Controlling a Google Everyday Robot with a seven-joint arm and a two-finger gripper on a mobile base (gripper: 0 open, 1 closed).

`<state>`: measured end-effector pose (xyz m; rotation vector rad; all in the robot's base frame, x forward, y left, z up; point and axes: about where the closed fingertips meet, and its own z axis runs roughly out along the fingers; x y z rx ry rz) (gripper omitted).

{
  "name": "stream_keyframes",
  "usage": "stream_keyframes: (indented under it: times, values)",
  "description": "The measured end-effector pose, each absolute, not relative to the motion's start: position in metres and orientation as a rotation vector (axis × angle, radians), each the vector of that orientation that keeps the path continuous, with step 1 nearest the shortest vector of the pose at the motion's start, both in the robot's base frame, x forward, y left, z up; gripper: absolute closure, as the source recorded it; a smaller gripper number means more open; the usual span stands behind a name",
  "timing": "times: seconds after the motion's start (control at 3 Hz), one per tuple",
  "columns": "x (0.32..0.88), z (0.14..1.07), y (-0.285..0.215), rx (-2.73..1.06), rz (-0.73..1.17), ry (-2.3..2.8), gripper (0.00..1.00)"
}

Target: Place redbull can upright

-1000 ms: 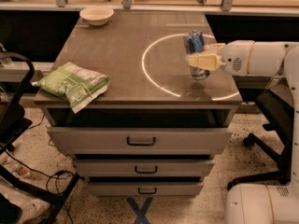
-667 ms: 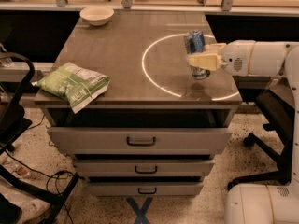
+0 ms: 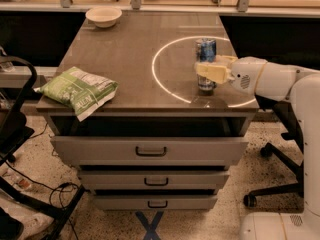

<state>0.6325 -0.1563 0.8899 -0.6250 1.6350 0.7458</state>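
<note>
Camera view: the gripper reaches in from the right, its jaws closed around the redbull can. The can stands upright inside the white circle, near the table front-right edge. Bare tabletop separates it from the green snack bag overhanging the front-left corner and the bowl at the back-left.
</note>
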Motion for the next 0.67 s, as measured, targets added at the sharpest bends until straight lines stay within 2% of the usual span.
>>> stream_keyframes:
  times: [0.67]
  values:
    - [0.6226,0.8768,-0.1609,-0.543,0.747,1.579,1.00]
